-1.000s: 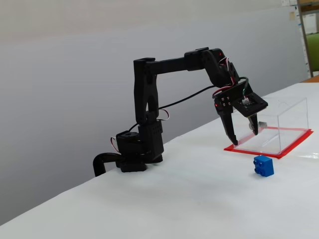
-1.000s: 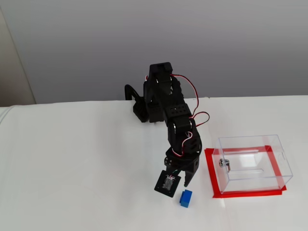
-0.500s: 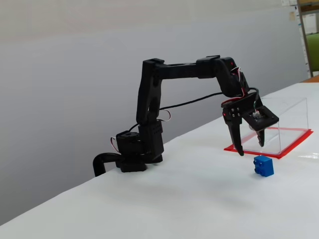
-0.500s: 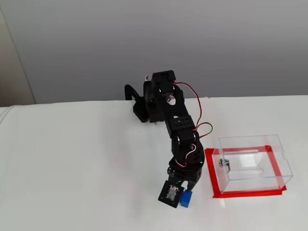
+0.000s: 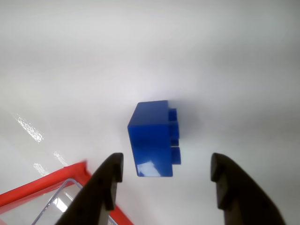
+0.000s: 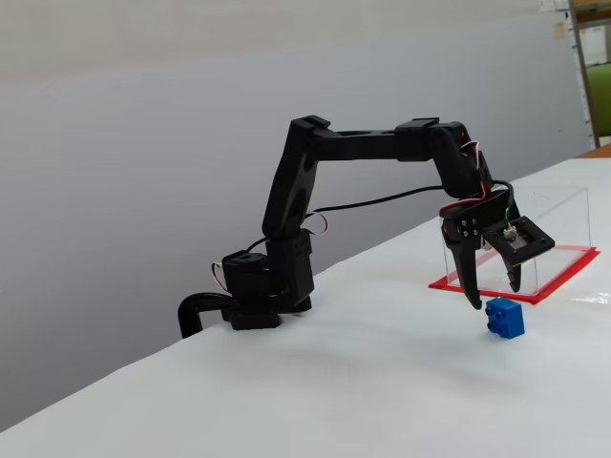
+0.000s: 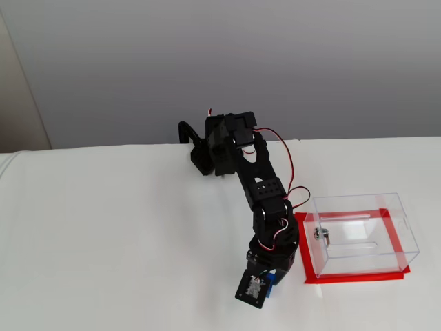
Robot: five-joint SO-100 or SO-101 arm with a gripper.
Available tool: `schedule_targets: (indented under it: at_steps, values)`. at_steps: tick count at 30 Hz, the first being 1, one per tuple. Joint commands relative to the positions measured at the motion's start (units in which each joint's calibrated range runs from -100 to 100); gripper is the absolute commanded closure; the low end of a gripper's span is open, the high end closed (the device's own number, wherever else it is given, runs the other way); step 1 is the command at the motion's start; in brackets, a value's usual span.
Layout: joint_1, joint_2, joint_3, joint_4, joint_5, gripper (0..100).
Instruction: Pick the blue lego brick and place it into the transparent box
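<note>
On the white table (image 6: 315, 401), beside the box: item one, our gripper (image 5: 164, 180), jaws spread wide and empty, poised above the brick (image 5: 152, 139). Step in hand, as we judge it: the approach before the grasp, with nothing lifted yet. In the wrist view the brick lies between the two dark fingertips (image 5: 112, 171) but ahead of them, apart from both, its studs facing right. Item two, the box (image 7: 358, 234), clear-walled on a red base, stands just beside the brick; its red corner shows at lower left of the wrist view, close by one fingertip. A small silver piece (image 7: 320, 234) sits inside it. Next move, in our estimate: lower until the fingers straddle the brick, then close on its studded side and the flat side opposite, minding the box edge near the left finger. Pose: in a fixed view the arm (image 6: 363, 143) rises from its base, reaches out level, then bends sharply down at the wrist, so our gripper (image 6: 494, 291) points at the table with its tips just above the brick (image 6: 504, 317).
</note>
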Motion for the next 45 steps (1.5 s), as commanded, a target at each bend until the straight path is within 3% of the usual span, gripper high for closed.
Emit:
schedule_targets:
  at_steps: [1, 32, 38, 45]
  values:
    - [-0.2, 0.1, -3.7, -0.4, -0.4, 79]
    - [-1.5, 6.7, -8.1, -0.2, -0.4, 80]
    - [-1.5, 6.7, -8.0, -0.1, -0.5, 93]
    - [-1.6, 6.7, -7.9, -0.1, -1.1, 94]
